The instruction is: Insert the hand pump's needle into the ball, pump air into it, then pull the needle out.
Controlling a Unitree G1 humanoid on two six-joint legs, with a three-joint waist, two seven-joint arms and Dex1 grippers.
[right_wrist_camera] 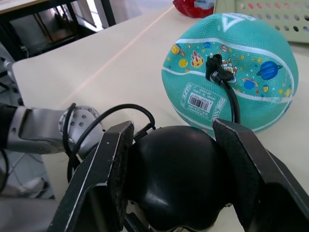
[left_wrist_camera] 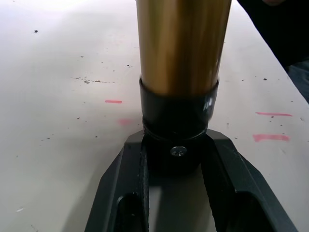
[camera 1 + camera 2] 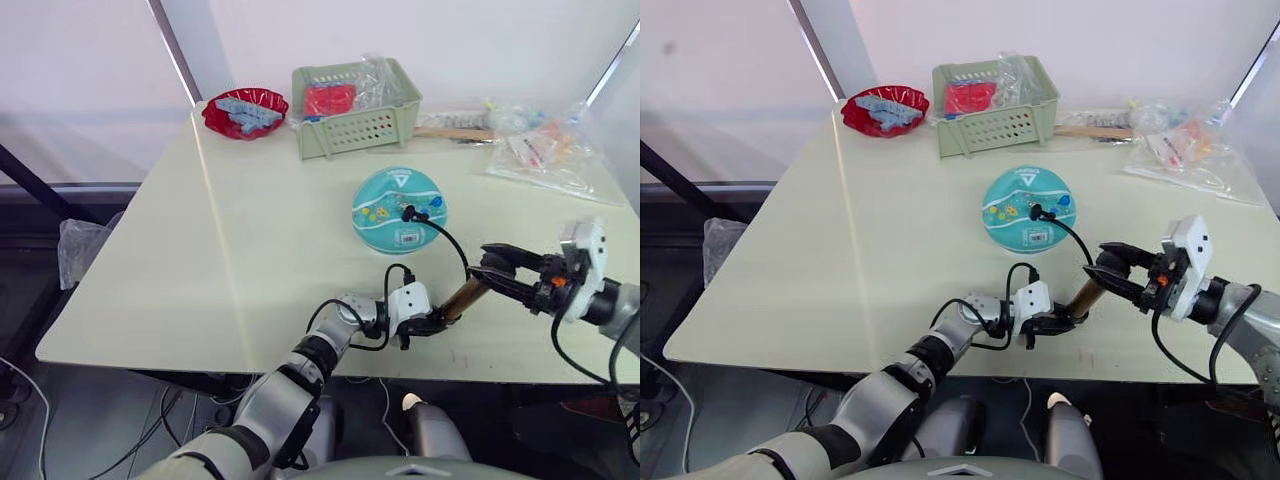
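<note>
The teal ball (image 3: pixel 399 210) rests mid-table, its label patch facing me. A black hose (image 3: pixel 452 243) curves from a black fitting (image 1: pixel 214 67) seated on the ball down to the hand pump (image 3: pixel 463 297). The needle itself is hidden at that fitting. The pump's brass cylinder (image 2: pixel 181 43) tilts up off the table near the front edge. My left gripper (image 3: pixel 438 320) is shut on its lower black cap (image 2: pixel 177 116). My right gripper (image 3: pixel 490 268) is shut around the black handle (image 1: pixel 176 179) at the upper end.
At the back stand a green basket (image 3: pixel 355 125) holding a red packet, a red bowl (image 3: pixel 245 112) and clear plastic bags (image 3: pixel 545 145). The table's front edge (image 3: pixel 300 365) runs just below my left gripper. Small red marks (image 2: pixel 273 114) dot the tabletop.
</note>
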